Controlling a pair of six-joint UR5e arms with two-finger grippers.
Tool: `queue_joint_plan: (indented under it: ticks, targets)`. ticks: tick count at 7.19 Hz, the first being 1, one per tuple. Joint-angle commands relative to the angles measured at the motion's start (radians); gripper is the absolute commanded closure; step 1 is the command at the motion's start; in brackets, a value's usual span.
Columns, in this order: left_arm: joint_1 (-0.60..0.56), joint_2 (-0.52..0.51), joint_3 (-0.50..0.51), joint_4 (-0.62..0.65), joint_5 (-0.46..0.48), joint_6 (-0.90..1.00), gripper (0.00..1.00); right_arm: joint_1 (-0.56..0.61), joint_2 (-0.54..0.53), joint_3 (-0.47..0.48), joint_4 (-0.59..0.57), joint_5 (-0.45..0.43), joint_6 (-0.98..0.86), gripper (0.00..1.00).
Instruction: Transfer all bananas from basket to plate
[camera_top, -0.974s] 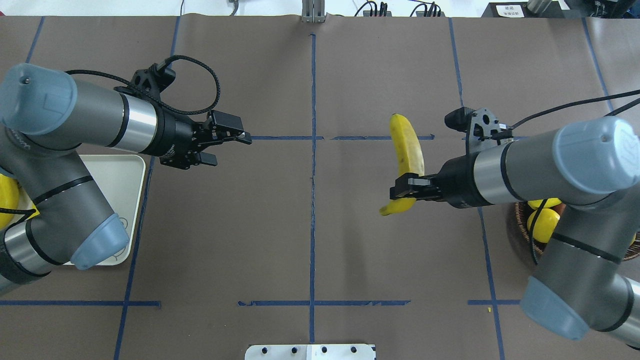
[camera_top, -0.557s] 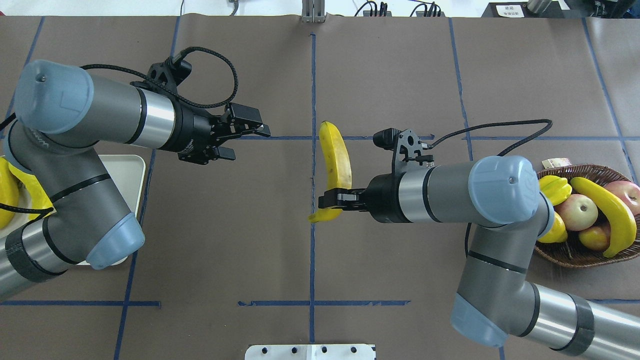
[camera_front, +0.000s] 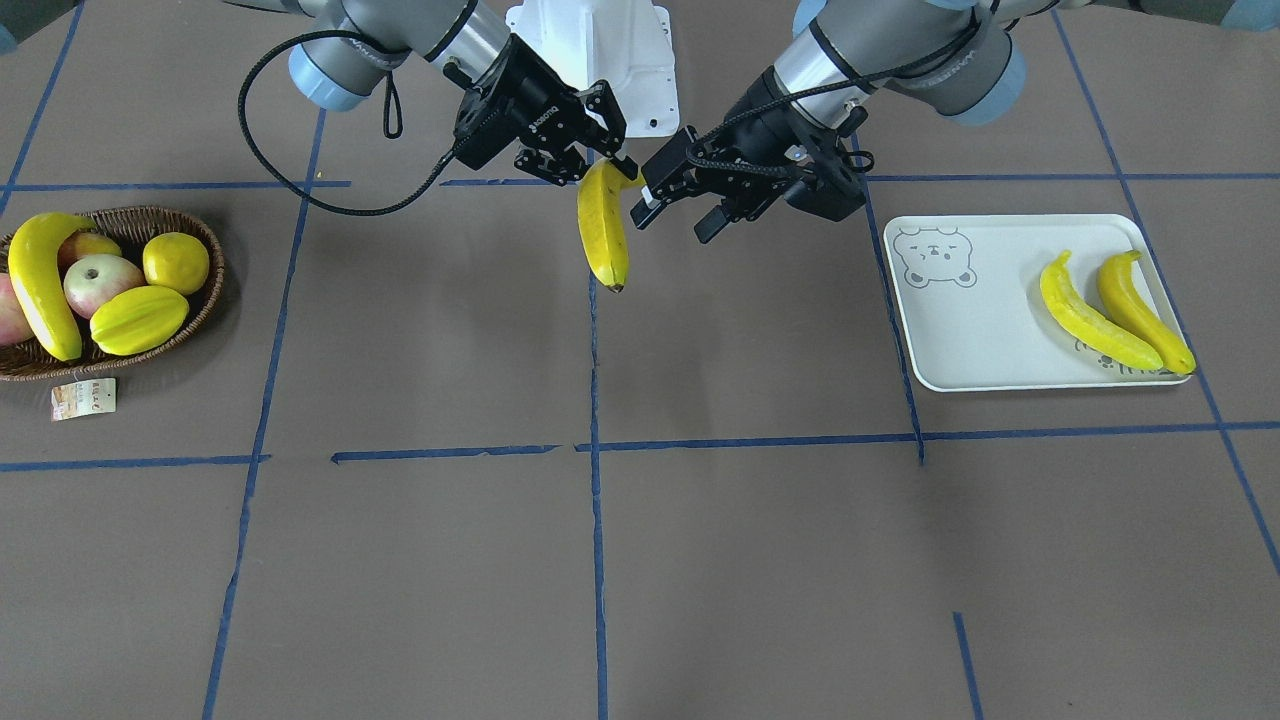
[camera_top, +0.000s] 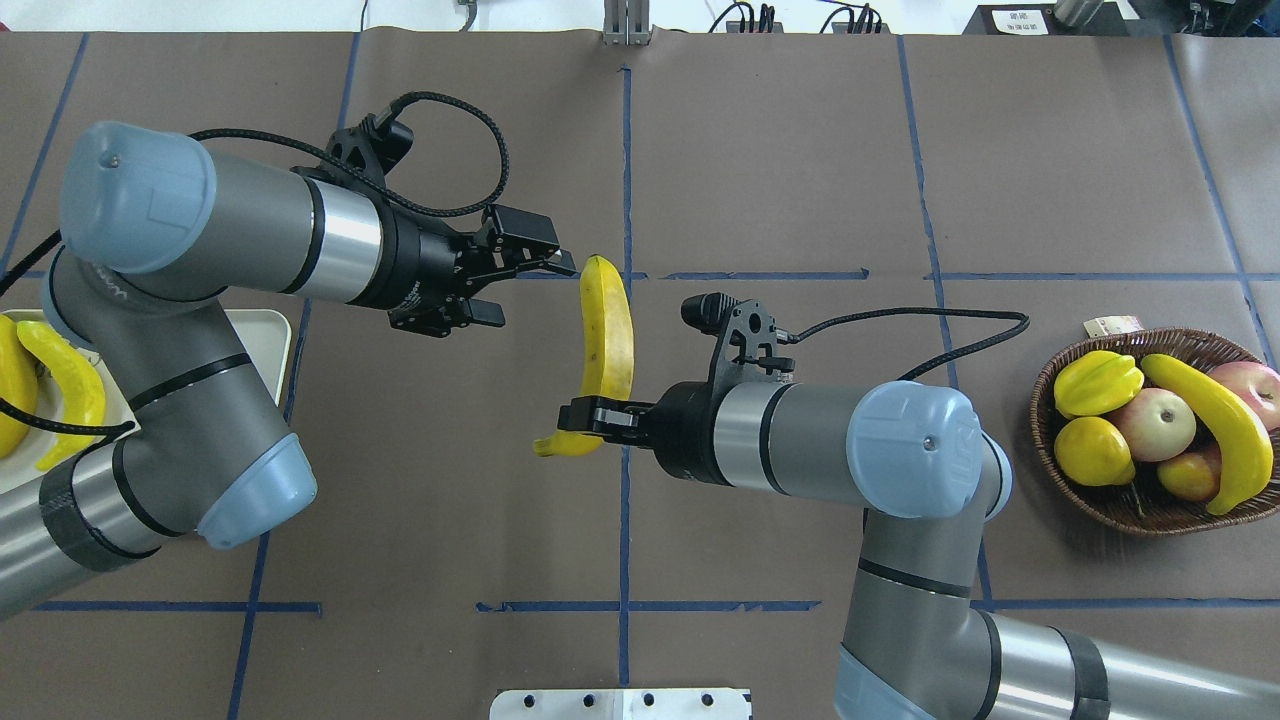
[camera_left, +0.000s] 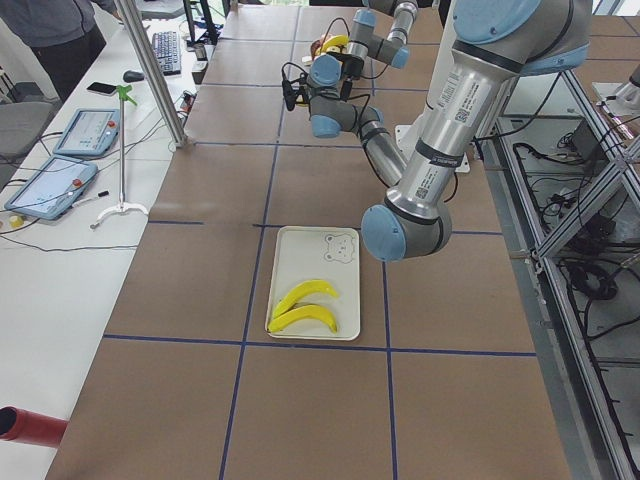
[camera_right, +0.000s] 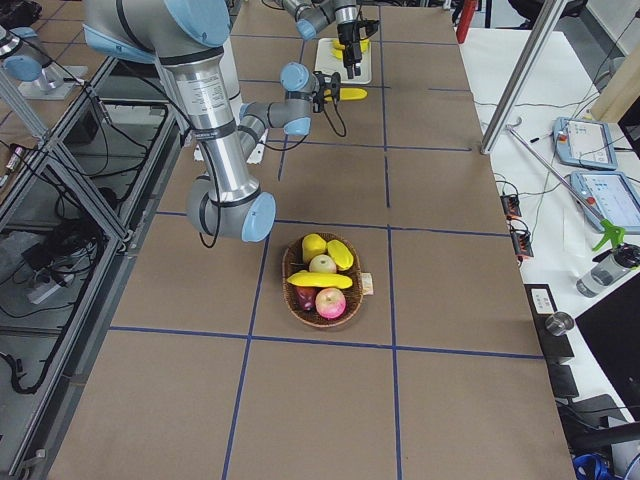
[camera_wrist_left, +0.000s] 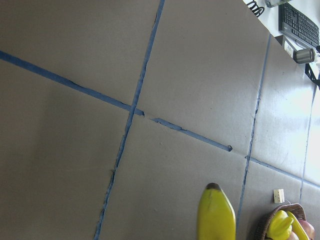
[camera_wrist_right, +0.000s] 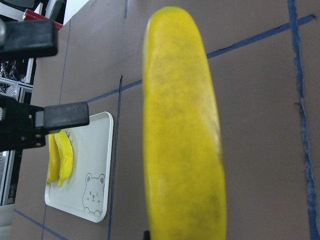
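My right gripper (camera_top: 588, 413) is shut on the near end of a long yellow banana (camera_top: 609, 335), held above the table's middle; it fills the right wrist view (camera_wrist_right: 182, 145). My left gripper (camera_top: 537, 288) stands open just left of the banana's far tip, its fingers (camera_wrist_right: 65, 115) clear of the fruit. The front view shows the same banana (camera_front: 605, 225) between both grippers. Two bananas (camera_front: 1085, 315) (camera_front: 1145, 310) lie on the pale bear-face plate (camera_front: 985, 330). One banana (camera_top: 1215, 420) rests in the wicker basket (camera_top: 1120, 510) at the right.
The basket also holds a starfruit (camera_top: 1095, 383), a lemon (camera_top: 1090, 450) and apples (camera_top: 1150, 422), with a paper tag (camera_front: 84, 397) beside it. In the overhead view my left arm covers most of the plate. Blue tape lines cross the brown table cover.
My right arm has carried the banana leftward from near the basket to the table's middle. My left gripper has moved right to meet it and stays open.
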Motion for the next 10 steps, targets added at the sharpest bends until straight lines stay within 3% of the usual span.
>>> queue_joint_plan:
  ticks: [1, 3, 5, 7, 8, 9, 10]
  targets:
    - [0.058, -0.005, 0.005, 0.0, 0.039, -0.003, 0.0, -0.009, 0.044, -0.041, 0.001, -0.017, 0.01, 0.97]
    - [0.086, -0.015, 0.014, 0.003, 0.082, -0.003, 0.05, -0.01, 0.048, -0.044, 0.001, -0.017, 0.012, 0.94]
    - [0.1, -0.024, 0.019, 0.002, 0.101, -0.003, 0.44, -0.018, 0.048, -0.044, 0.003, -0.017, 0.012, 0.92]
    - [0.1, -0.024, 0.019, 0.002, 0.101, -0.003, 0.5, -0.022, 0.048, -0.043, 0.004, -0.017, 0.01, 0.91]
    - [0.1, -0.024, 0.019, 0.003, 0.101, -0.003, 0.61, -0.022, 0.048, -0.043, 0.004, -0.017, 0.012, 0.9]
    - [0.1, -0.024, 0.019, 0.011, 0.101, -0.003, 0.82, -0.022, 0.048, -0.043, 0.004, -0.017, 0.01, 0.83]
    - [0.101, -0.022, 0.02, 0.015, 0.102, -0.003, 1.0, -0.022, 0.048, -0.043, 0.004, -0.017, 0.012, 0.5]
